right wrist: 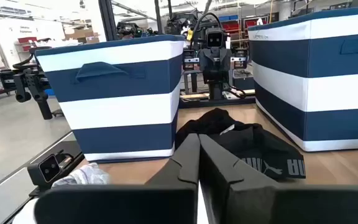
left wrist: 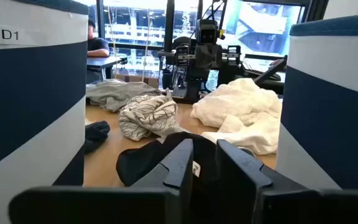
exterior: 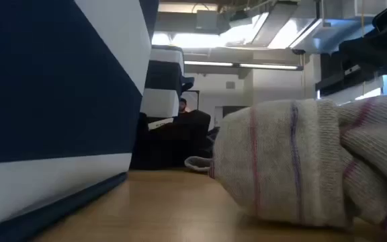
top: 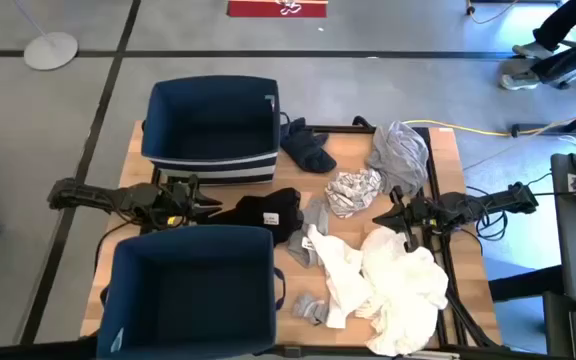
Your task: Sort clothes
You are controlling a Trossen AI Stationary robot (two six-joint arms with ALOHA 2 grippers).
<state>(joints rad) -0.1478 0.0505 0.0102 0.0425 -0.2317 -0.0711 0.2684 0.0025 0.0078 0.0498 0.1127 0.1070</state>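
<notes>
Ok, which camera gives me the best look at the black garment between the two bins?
The high view: the black garment lies whole, by the left hand. The right wrist view shows it close, with white lettering. The left wrist view has the fingers partly covering it. The low view doesn't show it clearly.

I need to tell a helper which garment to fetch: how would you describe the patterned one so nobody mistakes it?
Start at the bin at the table's far edge and look toward the right arm's side, past the navy garment. The patterned garment lies crumpled mid-table beside the light grey garment. It alone is white with dark squiggly lines; its neighbours are plain.
</notes>
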